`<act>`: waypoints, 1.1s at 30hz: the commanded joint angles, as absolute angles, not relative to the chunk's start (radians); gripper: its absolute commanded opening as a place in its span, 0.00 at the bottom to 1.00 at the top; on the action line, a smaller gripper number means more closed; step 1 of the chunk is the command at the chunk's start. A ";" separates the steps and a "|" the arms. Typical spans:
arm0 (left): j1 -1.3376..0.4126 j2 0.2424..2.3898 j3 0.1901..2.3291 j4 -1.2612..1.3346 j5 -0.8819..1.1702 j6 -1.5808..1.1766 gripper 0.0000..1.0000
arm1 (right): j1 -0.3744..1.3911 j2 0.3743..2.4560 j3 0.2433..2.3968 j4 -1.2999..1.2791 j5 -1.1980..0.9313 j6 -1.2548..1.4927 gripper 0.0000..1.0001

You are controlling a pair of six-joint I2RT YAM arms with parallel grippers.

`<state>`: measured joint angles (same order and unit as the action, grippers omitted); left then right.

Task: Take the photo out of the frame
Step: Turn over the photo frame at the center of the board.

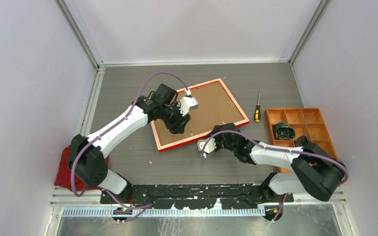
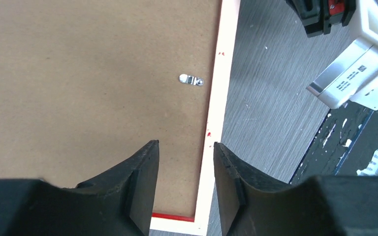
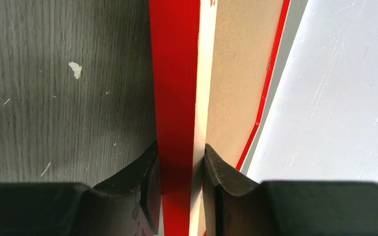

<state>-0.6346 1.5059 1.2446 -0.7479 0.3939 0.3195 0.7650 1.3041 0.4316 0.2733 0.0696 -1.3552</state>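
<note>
Grey surface (image 1: 177,164): right claw (image 3: 179,147) clamped on the frame (image 3: 174,73) at its near rail; left claw (image 2: 184,145), apart, over its backing board (image 2: 78,73).

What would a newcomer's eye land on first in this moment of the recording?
The red frame lies back-up in the middle of the table, its brown backing board showing. The right gripper grips the frame's near red rail between its fingers, while the left gripper hangs open above the board, close to a small metal clip. An orange tray sits at the right.
</note>
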 commanded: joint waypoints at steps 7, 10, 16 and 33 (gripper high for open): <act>-0.536 1.358 1.290 -0.669 0.282 0.271 0.55 | 0.777 1.225 0.462 0.280 0.084 -1.319 0.01; -0.483 1.333 1.283 -0.637 0.162 0.242 0.58 | 0.789 1.217 0.513 0.179 0.103 -1.276 0.01; -0.285 1.261 1.229 -0.606 0.161 0.209 0.61 | 0.842 1.244 0.714 -0.126 0.173 -1.094 0.01; 0.042 1.076 1.030 -0.487 0.273 0.139 0.64 | 0.867 1.396 1.409 -0.673 0.164 -0.661 0.01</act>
